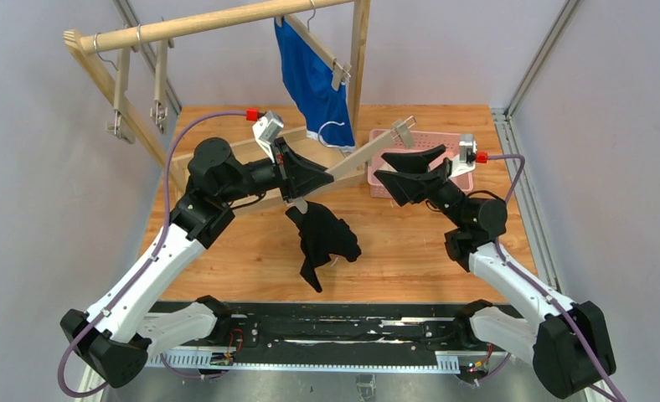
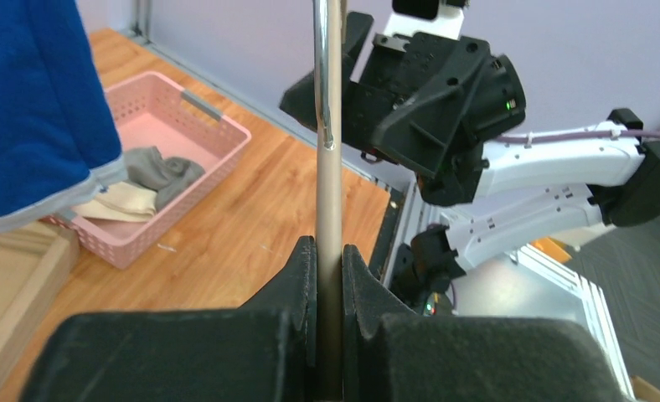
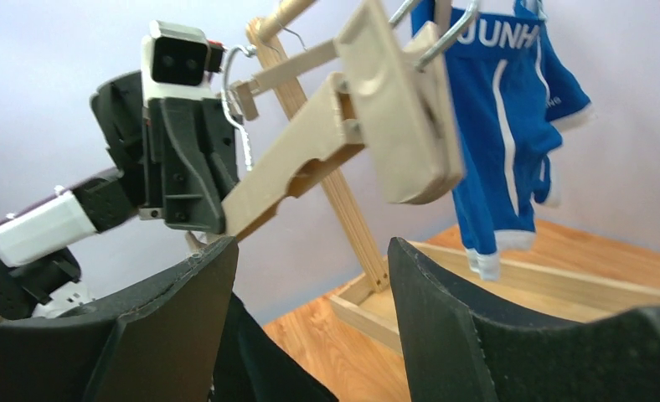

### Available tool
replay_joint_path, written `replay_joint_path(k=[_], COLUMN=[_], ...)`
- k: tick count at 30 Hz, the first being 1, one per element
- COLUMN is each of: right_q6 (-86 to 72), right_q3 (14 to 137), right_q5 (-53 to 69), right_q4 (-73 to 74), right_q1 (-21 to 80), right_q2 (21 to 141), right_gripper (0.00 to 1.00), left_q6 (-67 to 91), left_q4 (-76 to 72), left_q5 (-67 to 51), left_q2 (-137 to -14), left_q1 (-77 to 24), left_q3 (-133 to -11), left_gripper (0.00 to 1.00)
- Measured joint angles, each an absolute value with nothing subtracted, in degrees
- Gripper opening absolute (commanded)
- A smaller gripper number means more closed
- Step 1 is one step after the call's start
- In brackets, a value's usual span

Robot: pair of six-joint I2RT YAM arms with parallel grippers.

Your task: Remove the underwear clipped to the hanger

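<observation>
The left fingers (image 2: 300,280) are pressed onto the bar of the wooden hanger (image 1: 356,161), which is held tilted so that its clips can be reached. The right fingers (image 3: 184,318) are spread wide just below the hanger's raised end, where the clip (image 3: 402,126) is seen empty. The black briefs (image 1: 322,239) hang from the hanger's lower end and droop toward the surface (image 1: 251,251). Their clip is hidden and is judged unopened. The grey briefs (image 2: 163,172) lie in the pink basket (image 2: 218,126) beyond the raised end. The blue briefs (image 1: 310,79) hang behind the hanger, clipped on the rack (image 1: 209,25).
</observation>
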State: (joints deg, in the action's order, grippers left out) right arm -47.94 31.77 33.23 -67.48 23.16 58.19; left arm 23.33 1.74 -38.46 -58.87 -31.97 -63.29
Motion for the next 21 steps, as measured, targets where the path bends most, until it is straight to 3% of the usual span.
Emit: replay_joint_path(k=[8, 21], right_q6=[-54.08, -55.31], right_q3=[31.77, 37.69], right_q5=[33.63, 32.97], right_q4=[-80.34, -84.14], right_q1=[23.35, 26.74], right_q2=[63.81, 68.6], right_gripper=[0.68, 0.62], left_q6=[27.4, 29.19], left_q4=[-6.02, -10.63], left_q5=[-34.37, -32.82], left_q2=[-58.48, -58.72], left_q1=[-32.88, -35.4], left_q3=[-59.35, -58.43], left_gripper=[0.0, 0.0])
